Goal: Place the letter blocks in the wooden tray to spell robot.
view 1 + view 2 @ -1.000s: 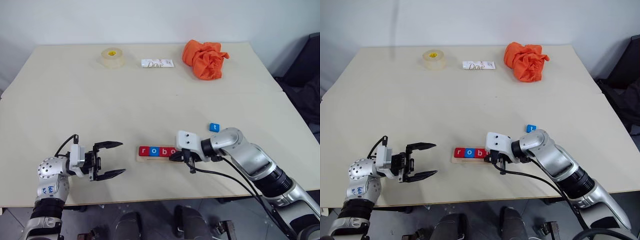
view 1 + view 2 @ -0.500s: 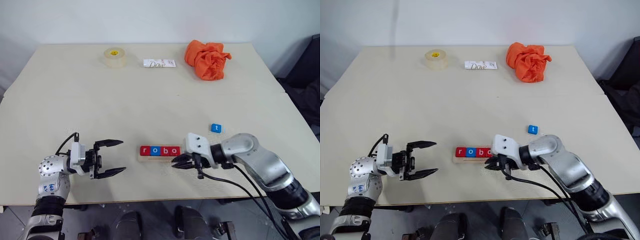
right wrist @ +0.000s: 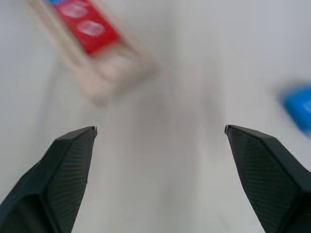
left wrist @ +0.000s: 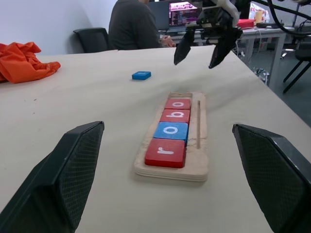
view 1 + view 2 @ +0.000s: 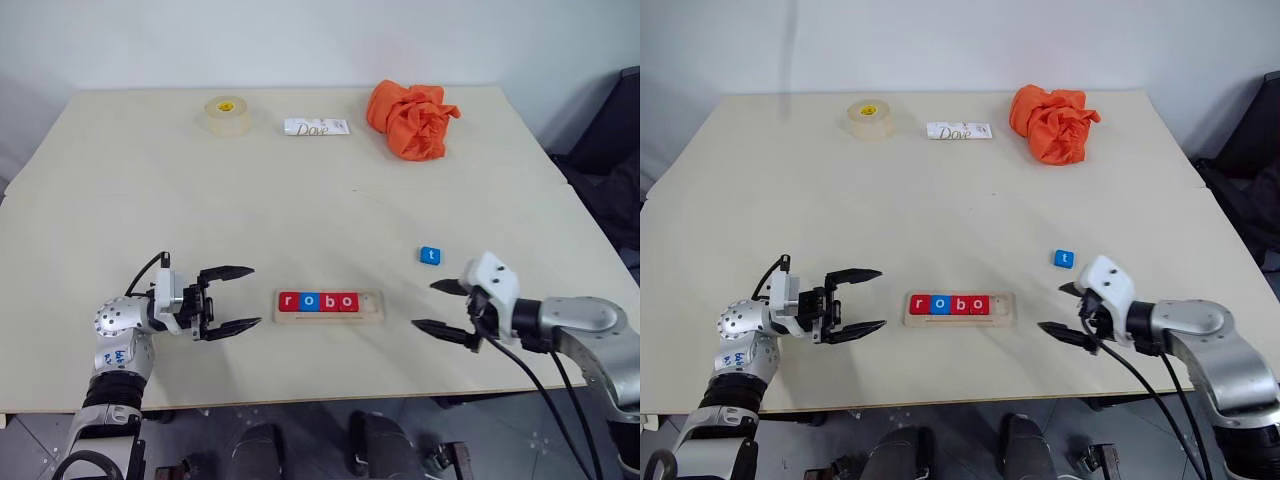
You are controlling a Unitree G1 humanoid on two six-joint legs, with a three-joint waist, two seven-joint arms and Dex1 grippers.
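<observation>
Black left claw (image 5: 232,299) is held spread, empty, left of the wooden tray (image 5: 329,307). Four letter blocks (image 5: 319,301) are seated in it, spelling r-o-b-o. Blue t block (image 5: 430,255) is lying on the desk (image 5: 300,200) near the right claw (image 5: 437,306), also spread and empty.

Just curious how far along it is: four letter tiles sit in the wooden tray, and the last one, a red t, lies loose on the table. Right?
Almost. The loose t tile is blue, not red, as the left eye view shows. Four tiles do sit in the wooden tray.
</observation>
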